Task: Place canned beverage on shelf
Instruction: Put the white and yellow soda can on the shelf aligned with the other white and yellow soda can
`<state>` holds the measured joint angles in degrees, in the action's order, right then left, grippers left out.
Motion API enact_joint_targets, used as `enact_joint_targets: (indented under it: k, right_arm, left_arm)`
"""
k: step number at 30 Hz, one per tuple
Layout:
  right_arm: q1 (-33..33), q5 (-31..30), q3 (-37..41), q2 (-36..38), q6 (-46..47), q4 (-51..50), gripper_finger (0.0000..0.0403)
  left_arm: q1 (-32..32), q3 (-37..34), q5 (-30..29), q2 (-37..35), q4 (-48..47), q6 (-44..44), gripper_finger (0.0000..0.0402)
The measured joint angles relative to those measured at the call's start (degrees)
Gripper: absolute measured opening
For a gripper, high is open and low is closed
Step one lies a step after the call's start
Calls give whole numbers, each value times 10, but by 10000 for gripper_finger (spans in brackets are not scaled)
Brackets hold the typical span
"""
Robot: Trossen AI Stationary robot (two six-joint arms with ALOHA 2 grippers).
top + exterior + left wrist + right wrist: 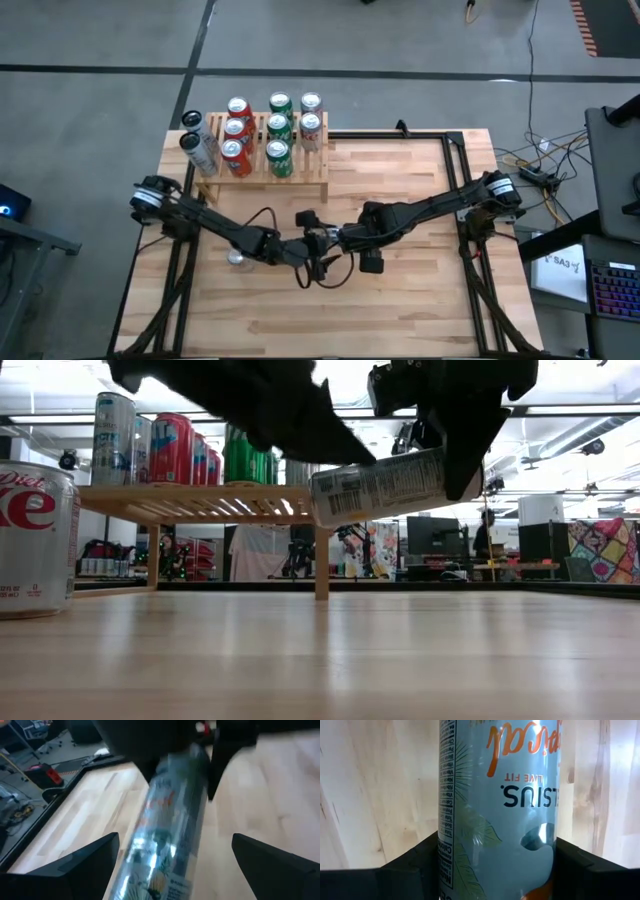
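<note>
Above mid-table, right gripper [495, 865] clamped the tilted can [395, 482]; left gripper [175, 865] gaped — level it before you shelve.

Two dark jointed arms, silver-ringed shoulder joints, looping black cables, seemingly matte black wedge-shaped claw fingers [590, 870]

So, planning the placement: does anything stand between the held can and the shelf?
Nothing visible: bare table lies between the can, held by the right gripper inside the open left gripper, and the shelf, free at its front corner.
</note>
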<state>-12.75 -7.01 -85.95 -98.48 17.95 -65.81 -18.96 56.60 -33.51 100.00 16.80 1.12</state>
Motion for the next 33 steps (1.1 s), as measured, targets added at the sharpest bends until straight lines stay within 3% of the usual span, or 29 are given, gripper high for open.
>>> enact_joint_targets:
  k: [17, 21, 26, 29, 33]
  right_arm:
    - [0, 31, 0, 0, -21, 8, 239]
    - [0, 32, 0, 0, -21, 9, 239]
    - [0, 36, 0, 1, -32, 13, 239]
    - [0, 35, 1, 1, -34, 18, 251]
    - [0, 23, 0, 5, -23, 21, 317]
  left_arm:
    - [11, 53, -19, 91, -3, 44, 367]
    - [11, 71, -20, 99, -10, 49, 332]
    - [11, 93, -18, 101, -60, 50, 233]
    - [10, 94, -19, 98, -69, 48, 233]
    - [9, 88, -28, 88, -81, 41, 233]
